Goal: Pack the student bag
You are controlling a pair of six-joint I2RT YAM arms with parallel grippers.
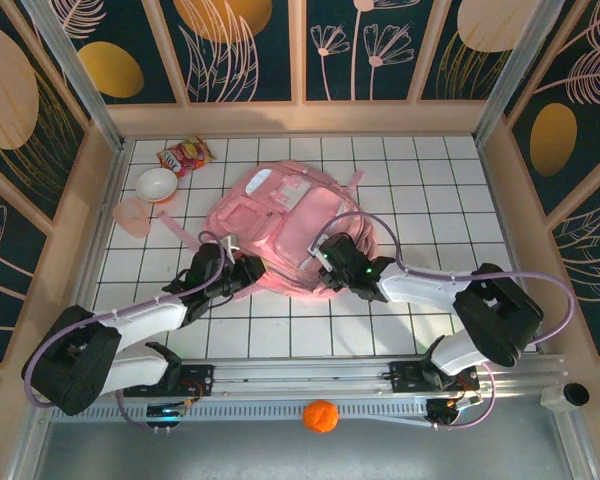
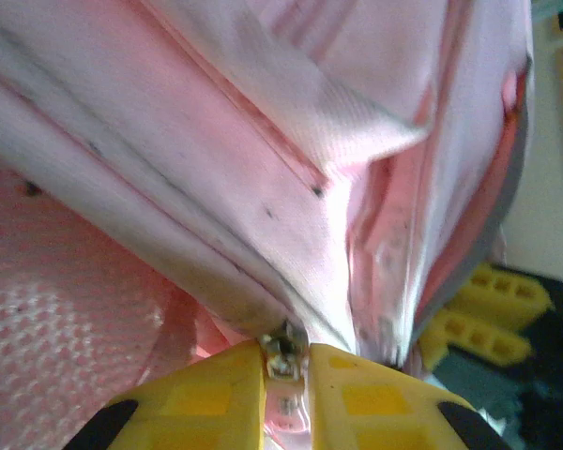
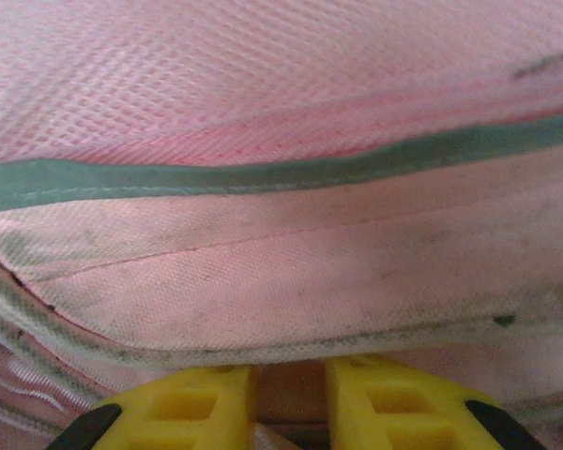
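The student bag (image 1: pixel 280 225), a large light-pink backpack, lies flat in the middle of the tiled table. My left gripper (image 1: pixel 242 270) is at its near left edge. In the left wrist view its yellow fingers (image 2: pixel 216 398) stand almost together, with the bag's metal zipper pull (image 2: pixel 283 349) pinched between the tips. My right gripper (image 1: pixel 330 262) presses into the bag's near right edge. In the right wrist view its gripper (image 3: pixel 291 380) has narrow jaws with a fold of pink fabric (image 3: pixel 291 389) between them, under a seam with grey-green piping (image 3: pixel 263 173).
A white bowl (image 1: pixel 157 184), a pink cup (image 1: pixel 132 215) and a red snack packet (image 1: pixel 185 155) lie at the back left. An orange ball (image 1: pixel 321 415) sits in front of the arm rail. Wooden walls (image 1: pixel 300 118) close in the table.
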